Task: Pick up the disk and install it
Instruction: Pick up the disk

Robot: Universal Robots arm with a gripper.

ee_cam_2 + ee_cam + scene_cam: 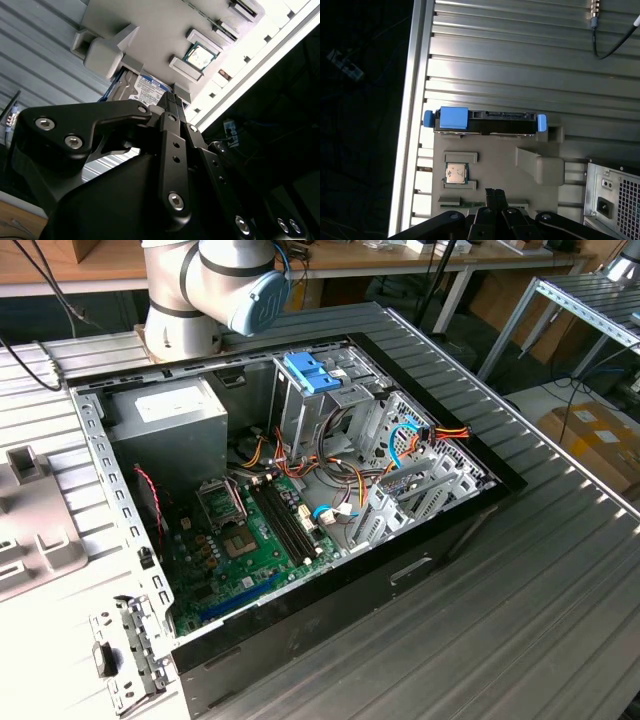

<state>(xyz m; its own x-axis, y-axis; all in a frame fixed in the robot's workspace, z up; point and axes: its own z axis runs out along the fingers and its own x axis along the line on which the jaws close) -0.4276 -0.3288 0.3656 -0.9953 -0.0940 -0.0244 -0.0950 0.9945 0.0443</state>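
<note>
Nothing is done yet: the disk (485, 122) rests untouched at the far edge of the grey tray (495, 147), my claw (494, 191) hangs above that tray, fingers together and empty, with pickup and installing both left.

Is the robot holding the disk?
No, in the first wrist view the disk lies on the grey tray, apart from the jaws of the gripper.

The arm (200, 285) is made of fat, round, silver-grey tubes, with a light-blue round cap (262, 302) on its side. The gripper (170, 100) is black and blocky, with shiny round screws (74, 142) on it. Its two thin fingers (172, 135) are black too.
</note>
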